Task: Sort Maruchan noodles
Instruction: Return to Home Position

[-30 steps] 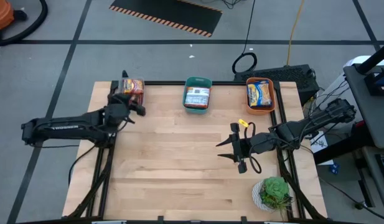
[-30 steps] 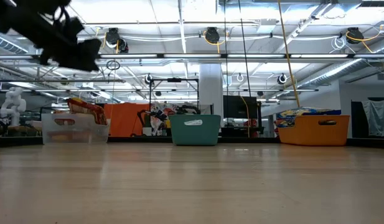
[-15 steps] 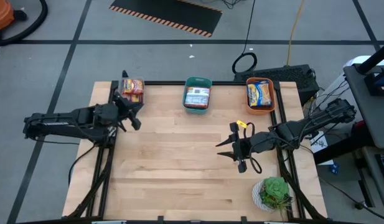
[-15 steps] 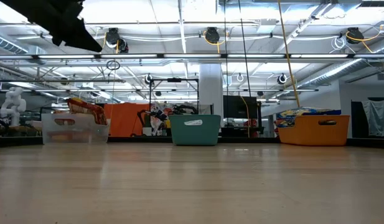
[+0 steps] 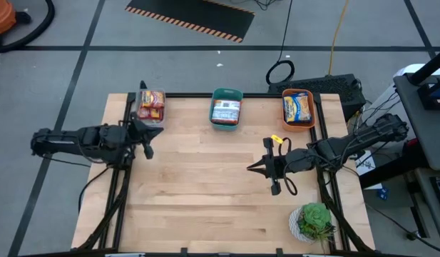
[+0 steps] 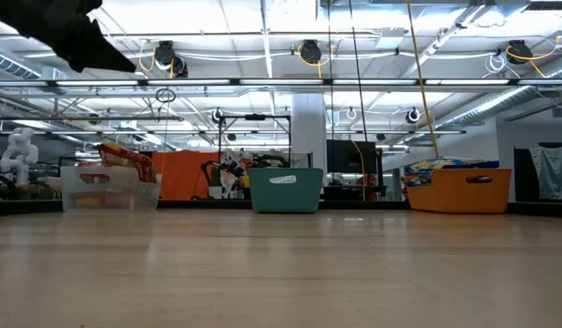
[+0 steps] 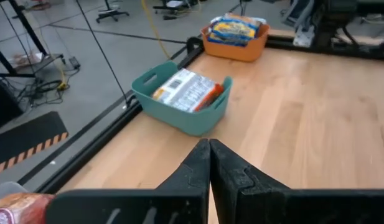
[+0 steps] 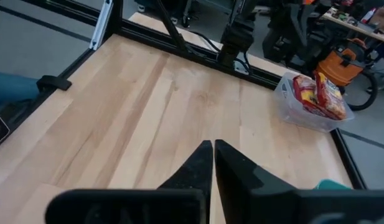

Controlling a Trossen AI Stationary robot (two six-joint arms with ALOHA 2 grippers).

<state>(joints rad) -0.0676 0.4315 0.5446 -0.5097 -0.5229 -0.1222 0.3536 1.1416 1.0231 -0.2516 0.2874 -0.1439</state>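
Maruchan noodles [image 5: 152,104] in clear bin [image 8: 300,117], just past L gripper [image 5: 147,137].

- The left gripper [image 5: 144,140] has drawn back from the transparent bin [image 5: 151,105] toward the near edge of the surface [image 5: 205,193].
- In the low view, its dark arm [image 6: 71,36] has risen farther into the upper corner.

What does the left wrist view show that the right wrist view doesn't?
Left wrist only: the orange bin with yellow-blue packs, and the packs lying inside the teal bin. Right wrist only: the transparent bin in full, holding red packs. Both: bare wooden table, and the viewing arm's own gripper with fingers shut, the left gripper and the right gripper.
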